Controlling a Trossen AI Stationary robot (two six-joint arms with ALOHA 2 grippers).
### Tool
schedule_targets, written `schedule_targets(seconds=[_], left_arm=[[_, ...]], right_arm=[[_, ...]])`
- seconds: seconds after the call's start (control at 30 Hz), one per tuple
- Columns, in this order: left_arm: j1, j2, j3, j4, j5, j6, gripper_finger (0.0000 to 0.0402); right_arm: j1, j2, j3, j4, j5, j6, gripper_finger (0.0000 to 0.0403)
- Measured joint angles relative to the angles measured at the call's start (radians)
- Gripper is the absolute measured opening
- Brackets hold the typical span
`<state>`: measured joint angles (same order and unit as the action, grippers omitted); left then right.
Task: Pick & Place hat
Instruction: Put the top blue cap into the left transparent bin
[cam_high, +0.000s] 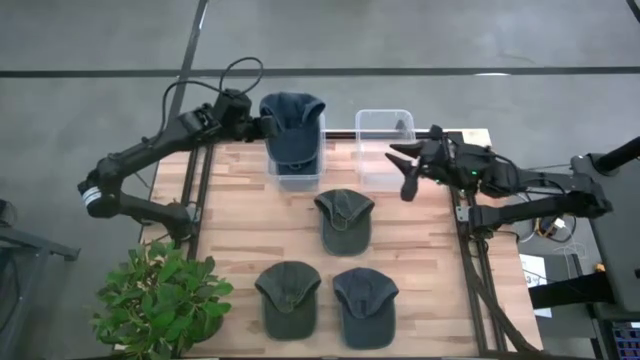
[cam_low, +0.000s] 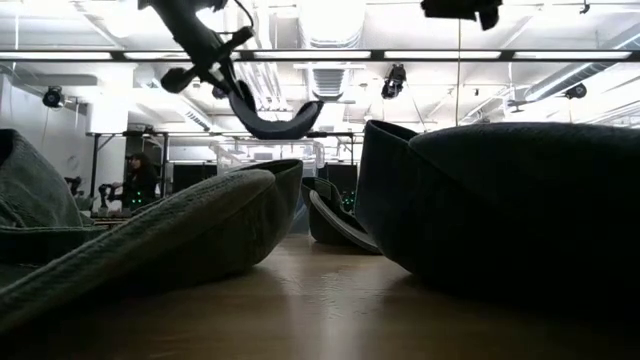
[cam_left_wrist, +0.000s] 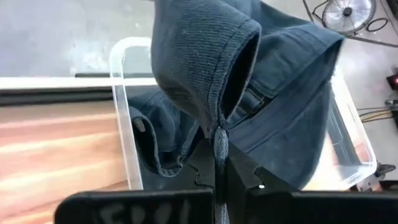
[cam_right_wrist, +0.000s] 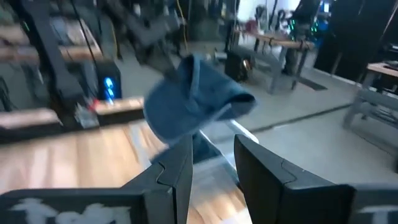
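Hat (cam_high: 292, 112) | I held it in left jaws above far-edge bin (cam_high: 296, 175) | right jaws narrow, empty | three hats left on bench (cam_high: 420, 260)

Grey concrete floor (cam_high: 420, 40) around the wooden counter (cam_high: 420, 270), potted plant (cam_high: 160, 300) beside the counter, fluorescent ceiling lights (cam_low: 330, 54) above it, person (cam_low: 135, 182) seated beyond it

Ceiling strip lights (cam_low: 330, 55) glared at twelve o'clock in the low view, leaving the near hats (cam_low: 520, 200) dark silhouettes. The right wrist view was motion-blurred; the overhead view was evenly lit.
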<state>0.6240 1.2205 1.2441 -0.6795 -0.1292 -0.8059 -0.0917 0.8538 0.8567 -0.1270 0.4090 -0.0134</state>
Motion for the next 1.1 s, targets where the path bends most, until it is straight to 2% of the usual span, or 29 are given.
schedule_targets(seconds=[0.17, 0.3, 0.47, 0.83, 1.1], left_arm=[[0.019, 0.001, -0.029, 0.006, 0.018, -0.026, 0.0005], [0.016, 0.001, -0.043, 0.007, 0.048, -0.036, 0.0005], [0.012, 0.001, -0.087, 0.089, 0.094, -0.067, 0.0005], [0.011, 0.049, -0.118, 0.092, 0.115, -0.078, 0.0005], [0.011, 0.056, -0.120, 0.086, 0.114, -0.060, 0.0020]], right_arm=[[0.000, -0.098, -0.061, 0.010, -0.002, 0.066, 0.0111], [0.000, -0.127, -0.071, 0.011, -0.001, 0.072, 0.0111], [0.000, -0.116, -0.071, 0.012, 0.000, 0.067, 0.0111], [-0.001, -0.051, -0.061, 0.014, 0.001, 0.067, 0.0112], [-0.001, -0.048, -0.061, 0.014, 0.001, 0.088, 0.0112]])
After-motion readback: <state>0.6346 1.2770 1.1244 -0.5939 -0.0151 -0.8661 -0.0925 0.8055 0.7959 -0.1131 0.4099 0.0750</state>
